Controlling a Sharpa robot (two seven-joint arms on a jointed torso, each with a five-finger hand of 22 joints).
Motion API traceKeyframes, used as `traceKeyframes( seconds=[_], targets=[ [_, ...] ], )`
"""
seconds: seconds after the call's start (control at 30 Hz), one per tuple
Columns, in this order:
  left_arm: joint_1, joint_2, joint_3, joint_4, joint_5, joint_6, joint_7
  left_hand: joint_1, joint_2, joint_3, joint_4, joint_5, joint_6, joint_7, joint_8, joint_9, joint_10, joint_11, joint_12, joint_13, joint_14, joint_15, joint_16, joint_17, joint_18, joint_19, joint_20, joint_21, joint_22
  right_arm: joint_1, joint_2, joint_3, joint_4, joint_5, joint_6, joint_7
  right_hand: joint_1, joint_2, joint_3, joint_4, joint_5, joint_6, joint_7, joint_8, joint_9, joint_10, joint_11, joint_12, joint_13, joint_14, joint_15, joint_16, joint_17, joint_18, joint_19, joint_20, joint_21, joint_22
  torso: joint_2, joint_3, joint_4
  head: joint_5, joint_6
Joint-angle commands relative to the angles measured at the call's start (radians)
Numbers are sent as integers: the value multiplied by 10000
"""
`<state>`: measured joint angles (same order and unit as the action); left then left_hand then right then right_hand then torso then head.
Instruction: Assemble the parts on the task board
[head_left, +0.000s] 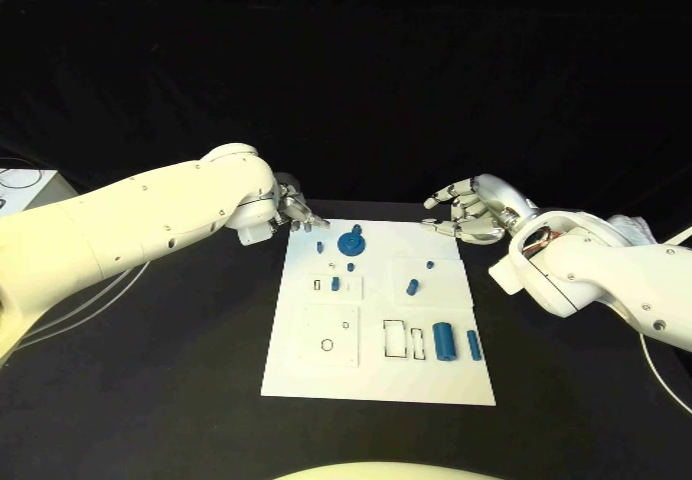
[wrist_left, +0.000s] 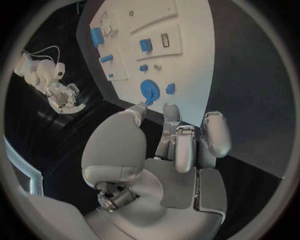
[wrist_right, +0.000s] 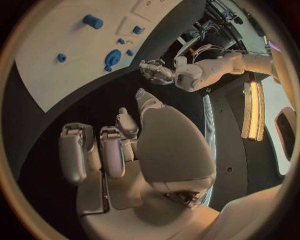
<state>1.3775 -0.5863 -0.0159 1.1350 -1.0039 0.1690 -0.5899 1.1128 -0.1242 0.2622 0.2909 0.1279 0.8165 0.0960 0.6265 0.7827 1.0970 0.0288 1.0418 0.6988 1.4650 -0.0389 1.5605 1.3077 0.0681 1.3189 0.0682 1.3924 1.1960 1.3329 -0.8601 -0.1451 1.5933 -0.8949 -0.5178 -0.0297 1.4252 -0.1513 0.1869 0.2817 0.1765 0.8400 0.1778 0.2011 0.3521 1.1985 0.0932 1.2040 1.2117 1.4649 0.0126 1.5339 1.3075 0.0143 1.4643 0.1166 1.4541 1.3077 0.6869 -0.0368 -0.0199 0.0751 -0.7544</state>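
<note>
Seen from the head camera, the white task board (head_left: 378, 330) lies mid-table with small blue parts (head_left: 447, 341) scattered on it and a round blue gear-like part (head_left: 351, 241) near its far edge. The left hand (head_left: 293, 211) hovers at the board's far left corner; the right hand (head_left: 469, 212) hovers at the far right corner, fingers spread, holding nothing

The left wrist camera adds detail: that hand's fingers are loosely apart and empty, one fingertip (wrist_left: 140, 108) just beside the round part, though contact is unclear

The right wrist camera shows its fingers (wrist_right: 103, 150) gently curled, apart, over bare black table (wrist_right: 81, 105) beside the board
</note>
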Motion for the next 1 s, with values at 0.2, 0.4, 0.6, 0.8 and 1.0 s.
traceKeyframes(
  seconds=[0.2,0.4,0.6,0.8,1.0],
  targets=[
    [41,673,-125,-884,-184,839,134,79,-7,38,14,28,-83,57,-70,-46,-166,13,-90,-140,954,104,-21,2404,166,-69,75,-73,-74,-5,24,5,27,74,-69,270,-22,57,78,10,74,-53,0,51,-22,-98,-3,-66,-44,839,30,-63,1968,181,449,16,-98,1737,74,-36,-27,29,3],
    [36,1046,-188,-1513,-218,1056,146,97,29,53,11,32,-112,76,-98,-78,-212,31,-99,-161,943,121,-31,2385,165,-70,90,-74,-68,-5,25,6,37,75,-74,275,-24,53,82,10,85,-58,1,53,-24,-100,-3,-73,-52,838,29,-65,1966,183,444,15,-108,1731,120,-37,-53,52,30],
    [36,1282,-207,-2034,-215,1097,254,105,49,61,10,32,-123,85,-110,-93,-221,38,-90,-153,938,129,-36,2376,164,-68,97,-73,-63,-4,31,6,49,75,-80,277,-24,53,82,10,85,-58,1,53,-24,-100,-3,-73,-52,838,29,-65,1966,183,444,15,-108,1731,153,-39,-77,96,57],
    [34,1412,-246,-2225,-139,1191,327,105,52,62,11,32,-124,87,-112,-96,-218,40,-84,-144,935,130,-40,2370,164,-69,98,-73,-64,-3,43,6,65,79,-165,344,-18,54,113,9,135,-59,-2,68,-28,-70,-9,-65,-57,845,25,-55,1984,171,469,10,-64,1763,143,-44,-65,65,35],
    [16,1543,-362,-2470,-43,1396,350,97,62,61,17,25,-129,93,-119,-105,-245,46,-101,-177,925,136,-51,2350,166,-77,103,-79,-73,-3,57,6,66,86,-182,367,-15,56,126,8,154,-56,-4,75,-29,-61,-11,-64,-61,846,23,-55,1985,172,467,8,-70,1759,128,-39,-53,66,0]
  ],
)
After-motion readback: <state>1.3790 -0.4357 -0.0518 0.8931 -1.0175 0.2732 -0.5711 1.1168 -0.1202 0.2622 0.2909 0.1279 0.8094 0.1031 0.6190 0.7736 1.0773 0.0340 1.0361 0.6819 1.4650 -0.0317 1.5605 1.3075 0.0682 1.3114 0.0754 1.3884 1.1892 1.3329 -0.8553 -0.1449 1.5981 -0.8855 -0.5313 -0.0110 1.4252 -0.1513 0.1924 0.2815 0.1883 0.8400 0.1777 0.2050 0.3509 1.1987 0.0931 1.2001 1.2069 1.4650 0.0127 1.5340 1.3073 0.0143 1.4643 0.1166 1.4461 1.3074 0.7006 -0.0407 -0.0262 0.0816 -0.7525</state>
